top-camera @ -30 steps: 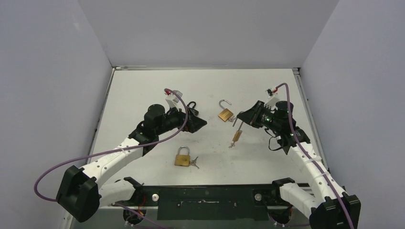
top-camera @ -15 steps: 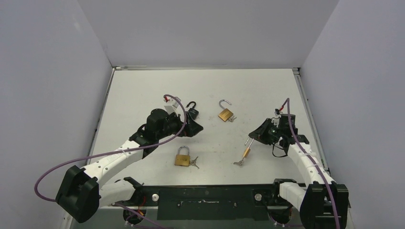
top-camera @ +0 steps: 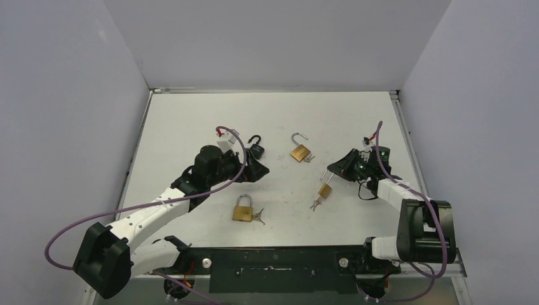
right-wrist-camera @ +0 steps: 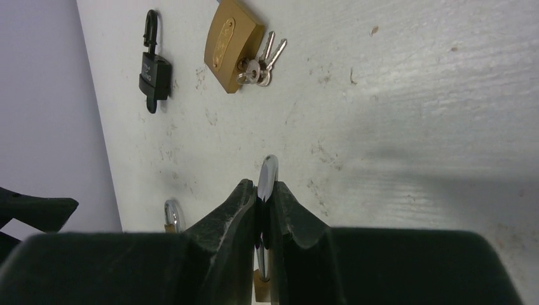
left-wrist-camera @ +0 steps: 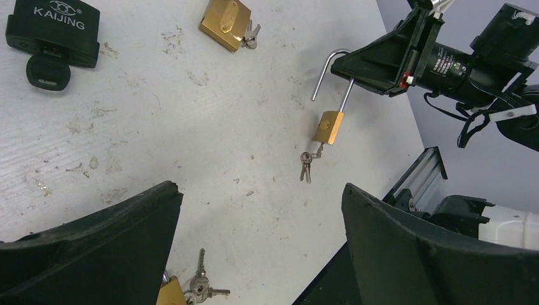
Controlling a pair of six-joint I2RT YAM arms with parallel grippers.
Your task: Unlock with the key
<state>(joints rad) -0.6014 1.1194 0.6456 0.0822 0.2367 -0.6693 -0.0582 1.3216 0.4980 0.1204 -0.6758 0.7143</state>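
Note:
My right gripper (top-camera: 333, 170) is shut on the long steel shackle (left-wrist-camera: 332, 68) of a small brass padlock (top-camera: 325, 190). The brass body (left-wrist-camera: 328, 127) hangs from one shackle leg; the other leg is free of the body. A bunch of keys (left-wrist-camera: 306, 166) dangles from its keyhole, close to the table. In the right wrist view the fingers pinch the shackle (right-wrist-camera: 267, 175) at my right gripper (right-wrist-camera: 266, 190). My left gripper (top-camera: 257, 168) is open and empty, left of the held padlock, over bare table (left-wrist-camera: 260, 216).
A black padlock (top-camera: 255, 147) with its key in lies beside my left gripper. A brass padlock with an open shackle (top-camera: 300, 150) and keys lies further back. A closed brass padlock (top-camera: 242, 210) with keys (top-camera: 257, 217) lies near the front. Grey walls enclose the table.
My right gripper carried the small padlock towards the front right, then back a little; the right arm folded in. My left gripper drew back slightly to the left.

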